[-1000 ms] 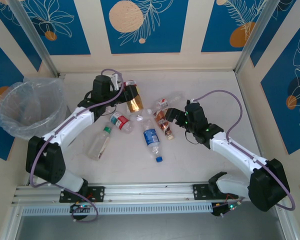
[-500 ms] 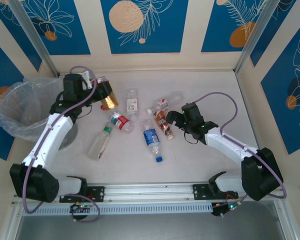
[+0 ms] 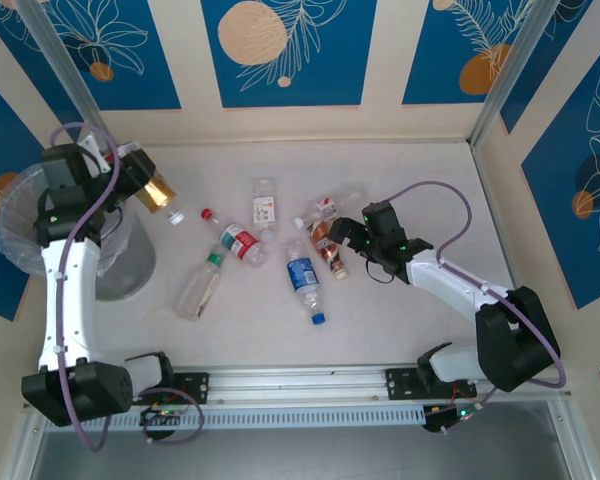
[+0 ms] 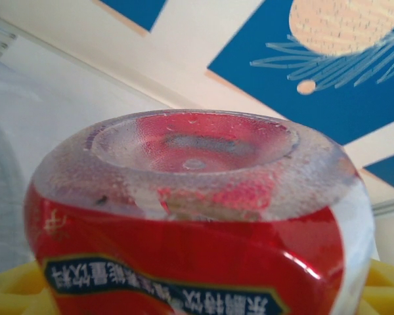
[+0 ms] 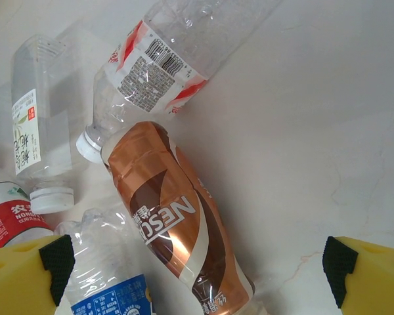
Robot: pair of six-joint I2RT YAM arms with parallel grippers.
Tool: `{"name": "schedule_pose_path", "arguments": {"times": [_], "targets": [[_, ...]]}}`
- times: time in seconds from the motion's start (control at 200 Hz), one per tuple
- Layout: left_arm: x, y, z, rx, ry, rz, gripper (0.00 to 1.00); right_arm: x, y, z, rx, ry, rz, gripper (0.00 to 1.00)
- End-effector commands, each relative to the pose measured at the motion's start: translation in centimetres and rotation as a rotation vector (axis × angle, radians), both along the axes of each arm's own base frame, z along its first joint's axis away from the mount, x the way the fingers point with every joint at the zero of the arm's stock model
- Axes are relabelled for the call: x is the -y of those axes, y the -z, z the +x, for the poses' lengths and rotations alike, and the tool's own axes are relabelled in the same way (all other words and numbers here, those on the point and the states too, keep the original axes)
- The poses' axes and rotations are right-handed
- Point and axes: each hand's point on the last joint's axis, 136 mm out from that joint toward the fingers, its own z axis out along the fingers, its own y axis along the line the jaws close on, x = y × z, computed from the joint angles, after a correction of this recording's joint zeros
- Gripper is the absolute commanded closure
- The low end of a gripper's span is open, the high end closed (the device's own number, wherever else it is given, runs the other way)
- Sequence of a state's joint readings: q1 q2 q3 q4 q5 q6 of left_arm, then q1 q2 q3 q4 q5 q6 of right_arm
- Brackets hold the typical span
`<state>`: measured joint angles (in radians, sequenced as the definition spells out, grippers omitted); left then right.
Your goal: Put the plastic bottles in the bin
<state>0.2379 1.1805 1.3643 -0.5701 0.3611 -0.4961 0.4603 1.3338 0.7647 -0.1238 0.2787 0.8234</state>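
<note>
Carrying step: left gripper (image 3: 145,183) clasps a red-label bottle (image 3: 159,193) just right of the bin (image 3: 126,262) rim; next it must go over the opening and let go. Right gripper (image 3: 343,237) hangs spread wide above a brown bottle (image 5: 167,216).

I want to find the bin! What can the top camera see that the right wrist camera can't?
The top camera takes in the bin at the left, the left gripper with its carried bottle near the rim, and a green-capped bottle lying on the table. The right wrist camera gives close detail: the barcode on a clear bottle and the lettering on the brown bottle. Both have the brown bottle, the blue-labelled bottle and the white-labelled bottle.
</note>
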Motion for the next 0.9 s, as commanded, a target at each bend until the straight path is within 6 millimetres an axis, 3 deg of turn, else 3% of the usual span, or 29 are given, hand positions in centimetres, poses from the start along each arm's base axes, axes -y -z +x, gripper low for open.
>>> {"name": "schedule_pose_path", "arguments": {"times": [0.0, 0.185, 0.49, 0.64, 0.895], "targets": [[-0.8, -3.0, -1.3, 0.06, 0.02, -0.031, 0.4, -0.5, -1.1, 0.9, 0.022, 0.003, 0.038, 0.0], [-4.5, -5.7, -1.8, 0.105, -0.072, -0.046, 0.4, -0.7, -1.0, 1.2, 0.018, -0.005, 0.048, 0.0], [-13.1, -9.8, -5.8, 0.097, -0.471, 0.354, 0.4, -0.7, -0.5, 1.3, 0.01, -0.009, 0.041, 0.0], [-16.7, -7.4, -8.0, -0.025, -0.65, 0.506, 0.39, -0.8, -0.7, 1.4, 0.011, -0.016, 0.046, 0.0], [-19.8, -2.7, -10.8, -0.208, -0.826, 0.617, 0.39, -0.8, -0.8, 1.5, 0.02, -0.024, 0.037, 0.0]]}}
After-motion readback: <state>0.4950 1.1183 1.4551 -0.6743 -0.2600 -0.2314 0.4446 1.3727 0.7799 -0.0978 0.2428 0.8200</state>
